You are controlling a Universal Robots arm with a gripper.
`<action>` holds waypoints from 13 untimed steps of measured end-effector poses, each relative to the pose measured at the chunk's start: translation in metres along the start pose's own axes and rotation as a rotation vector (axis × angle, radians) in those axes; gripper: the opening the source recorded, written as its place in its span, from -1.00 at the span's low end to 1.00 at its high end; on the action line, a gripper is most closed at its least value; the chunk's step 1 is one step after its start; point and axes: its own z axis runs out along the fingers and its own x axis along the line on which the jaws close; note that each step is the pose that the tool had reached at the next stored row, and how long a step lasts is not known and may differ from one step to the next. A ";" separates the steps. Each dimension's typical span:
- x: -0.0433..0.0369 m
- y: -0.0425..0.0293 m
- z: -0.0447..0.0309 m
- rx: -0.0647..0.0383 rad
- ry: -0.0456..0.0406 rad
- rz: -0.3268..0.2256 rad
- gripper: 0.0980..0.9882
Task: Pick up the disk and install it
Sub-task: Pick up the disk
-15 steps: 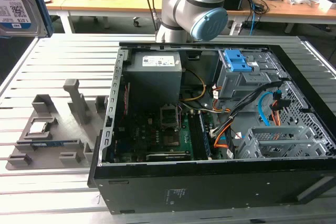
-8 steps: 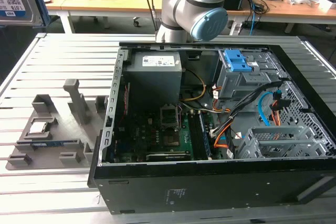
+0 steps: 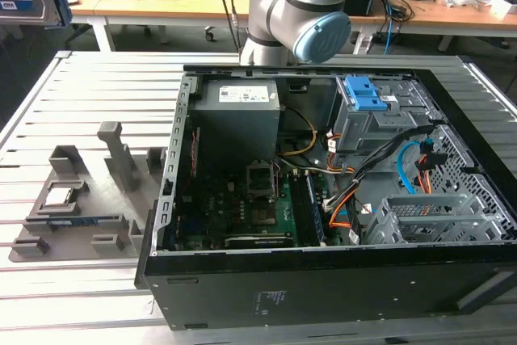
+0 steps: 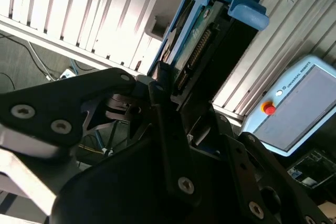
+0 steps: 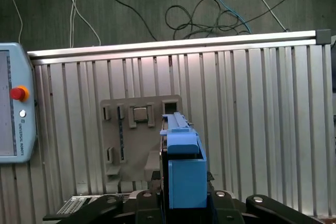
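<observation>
- On the slatted table (image 3: pixel 81 296), an open case (image 3: pixel 266 296) lies toward the exterior view's right, with a grey tray (image 3: pixel 81 220) at its left.
- Above the tray, the disk (image 5: pixel 184 177) hangs on edge.
- Gripper (image 4: pixel 186 103) fingers clamp the disk.

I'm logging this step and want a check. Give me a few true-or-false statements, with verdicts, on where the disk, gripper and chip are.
1. The gripper is shut on the disk. True.
2. The disk sits in the case's bay. False: it is held over the table.
3. The case lies open. True.
4. The chip lies inside the case. False: it rests in the grey holder on the table.
</observation>
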 end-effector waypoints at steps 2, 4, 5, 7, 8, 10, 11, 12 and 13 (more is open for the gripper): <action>0.0030 -0.0002 0.0001 -0.002 -0.0316 0.001 -0.40; 0.0078 -0.0005 0.0001 -0.002 -0.0329 0.001 -0.40; 0.0086 -0.0006 0.0001 -0.002 -0.0329 0.001 -0.40; 0.0088 -0.0006 0.0000 -0.002 -0.0328 0.001 -0.40; 0.0089 -0.0010 0.0001 -0.002 -0.0328 0.001 -0.40; 0.0086 -0.0044 0.0001 -0.002 -0.0322 0.001 -0.40; 0.0084 -0.0076 0.0001 -0.002 -0.0312 0.001 -0.40; 0.0080 -0.0127 0.0005 -0.002 -0.0296 0.001 -0.40; 0.0078 -0.0154 0.0010 -0.002 -0.0295 0.001 -0.40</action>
